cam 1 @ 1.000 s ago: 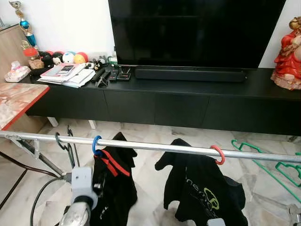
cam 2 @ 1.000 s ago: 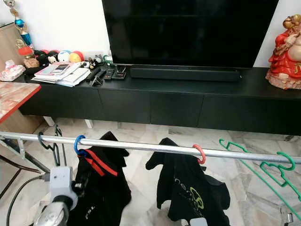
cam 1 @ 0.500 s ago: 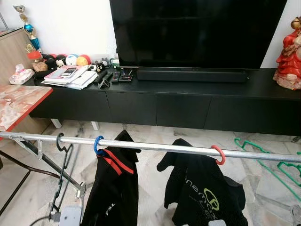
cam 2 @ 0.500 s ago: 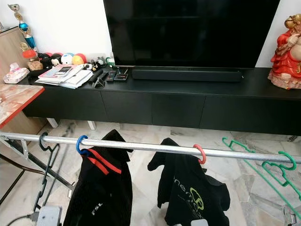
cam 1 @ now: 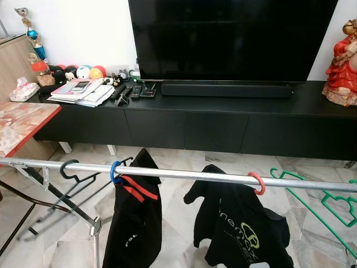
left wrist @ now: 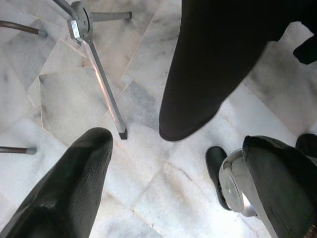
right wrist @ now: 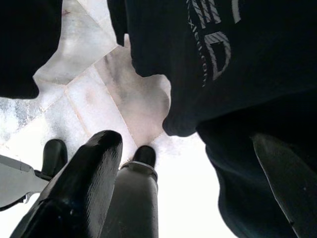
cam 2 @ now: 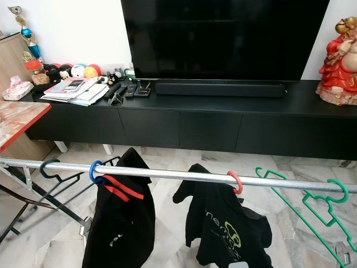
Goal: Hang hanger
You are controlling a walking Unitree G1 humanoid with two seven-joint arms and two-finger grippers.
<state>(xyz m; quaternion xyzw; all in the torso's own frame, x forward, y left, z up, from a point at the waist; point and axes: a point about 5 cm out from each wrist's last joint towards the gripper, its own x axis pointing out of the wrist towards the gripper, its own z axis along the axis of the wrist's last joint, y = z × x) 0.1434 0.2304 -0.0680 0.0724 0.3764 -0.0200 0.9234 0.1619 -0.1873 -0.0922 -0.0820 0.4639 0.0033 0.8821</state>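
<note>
Both head eyes look forward and down over the metal rail [cam 1: 184, 175] toward the black TV cabinet [cam 1: 223, 120] along the wall, sharing nearly the same scene, while each wrist camera points straight down its own black fingers [left wrist: 74, 188] at the marble floor [left wrist: 69, 99], close beneath the hanging dark garments [right wrist: 223, 64].

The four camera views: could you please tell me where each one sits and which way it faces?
Left eye view: on the head, looking forward and down at the rail and TV cabinet.
Right eye view: beside it, same scene; both share the dark hanger.
Left wrist view: on the left wrist, facing the floor; left gripper open.
Right wrist view: on the right wrist, facing the black shirt; right gripper open.
</note>
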